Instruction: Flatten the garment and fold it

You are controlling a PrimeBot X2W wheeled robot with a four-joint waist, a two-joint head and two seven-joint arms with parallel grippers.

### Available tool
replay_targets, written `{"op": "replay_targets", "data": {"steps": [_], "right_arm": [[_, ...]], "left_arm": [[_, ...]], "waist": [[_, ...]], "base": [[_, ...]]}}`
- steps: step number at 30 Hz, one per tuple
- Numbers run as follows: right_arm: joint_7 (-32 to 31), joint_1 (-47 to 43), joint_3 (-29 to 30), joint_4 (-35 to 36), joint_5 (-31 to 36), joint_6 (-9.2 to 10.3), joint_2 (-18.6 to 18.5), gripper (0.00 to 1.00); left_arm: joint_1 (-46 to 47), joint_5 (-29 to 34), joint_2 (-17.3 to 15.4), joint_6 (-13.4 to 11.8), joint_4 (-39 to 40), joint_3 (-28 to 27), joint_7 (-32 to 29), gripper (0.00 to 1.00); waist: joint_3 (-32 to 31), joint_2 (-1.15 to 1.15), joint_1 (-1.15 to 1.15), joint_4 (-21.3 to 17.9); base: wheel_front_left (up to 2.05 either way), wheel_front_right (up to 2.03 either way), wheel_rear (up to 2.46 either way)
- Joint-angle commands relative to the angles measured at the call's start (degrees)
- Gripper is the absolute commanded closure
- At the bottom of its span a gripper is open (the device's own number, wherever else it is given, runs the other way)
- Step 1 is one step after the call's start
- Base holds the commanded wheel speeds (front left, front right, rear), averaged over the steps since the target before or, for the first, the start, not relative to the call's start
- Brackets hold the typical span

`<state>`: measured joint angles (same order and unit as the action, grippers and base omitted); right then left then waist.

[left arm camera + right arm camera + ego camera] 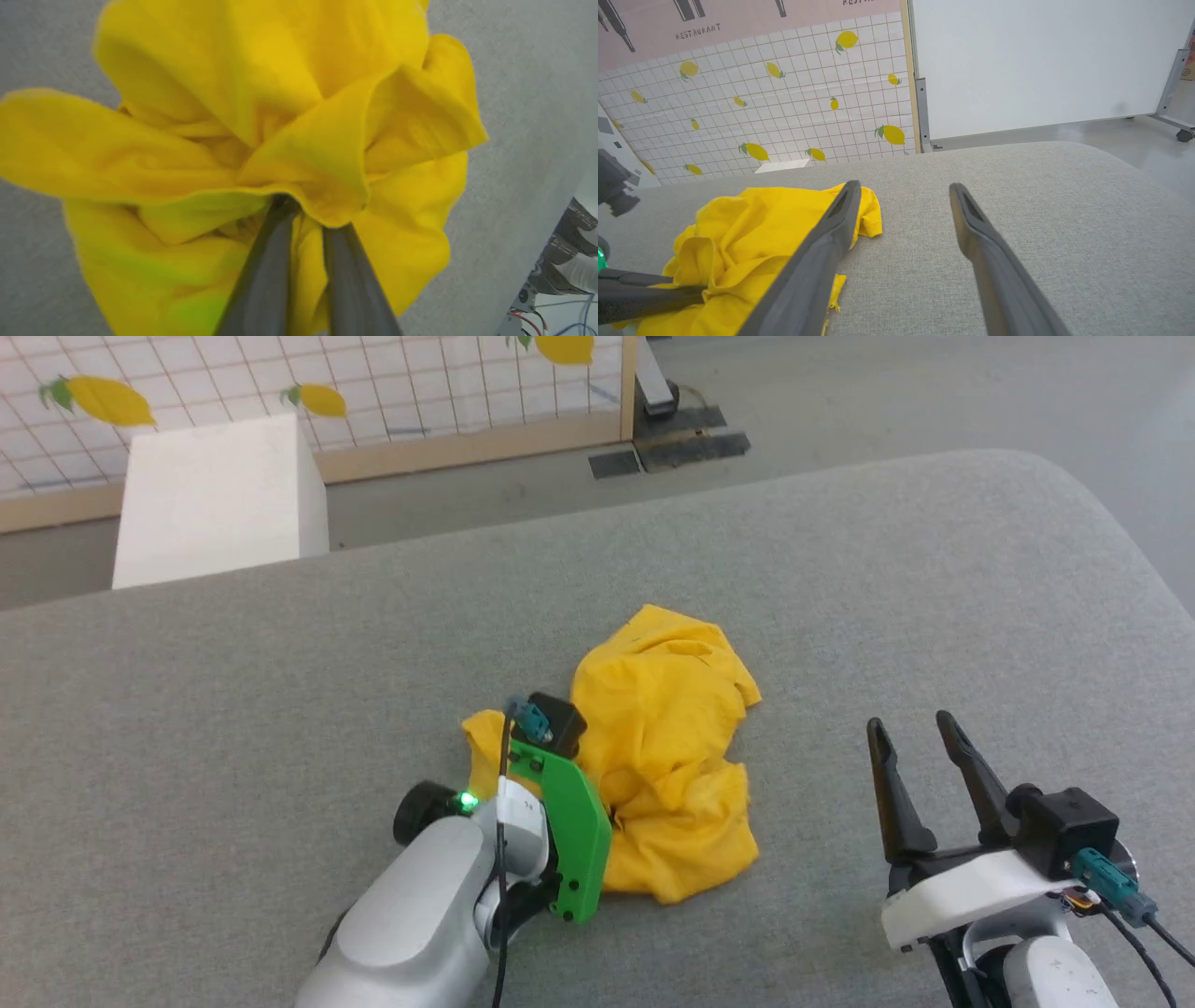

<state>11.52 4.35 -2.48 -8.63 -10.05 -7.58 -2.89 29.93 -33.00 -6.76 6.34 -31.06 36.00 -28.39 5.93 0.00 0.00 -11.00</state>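
- The garment lies crumpled in a heap near the middle of the grey cloth-covered bench, with plain yellow cloth showing.
- My left pincer is pushed into the near side of the heap. Its two fingers are close together with yellow cloth pinched between them, and a fold hides their tips.
- My right pincer hovers spread apart and empty, off to the right of the garment and clear of it.
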Motion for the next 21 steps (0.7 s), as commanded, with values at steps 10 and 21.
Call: {"op": "replay_targets", "data": {"steps": [10, 21], "right_arm": [[-0.6, -0.5, -1.0, 0.4, 0.4, 0.09, 0.0, 0.00], [-2.0, -1.8, -1.1, 1.6, 1.5, 0.09, 0.0, 0.00]], "left_arm": [[-2.7, -1.2, -1.1, -1.2, 6.1, -3.1, 8.3, 0.00], [-13.1, 4.1, -4.9, -9.7, 14.4, -16.0, 42.4, 0.00]], "waist": [[-0.3, 0.00, 0.00, 3.5], [-2.6, 0.00, 0.00, 8.6]], "base": [[0.00, 0.00, 0.00], [0.00, 0.00, 0.00]]}}
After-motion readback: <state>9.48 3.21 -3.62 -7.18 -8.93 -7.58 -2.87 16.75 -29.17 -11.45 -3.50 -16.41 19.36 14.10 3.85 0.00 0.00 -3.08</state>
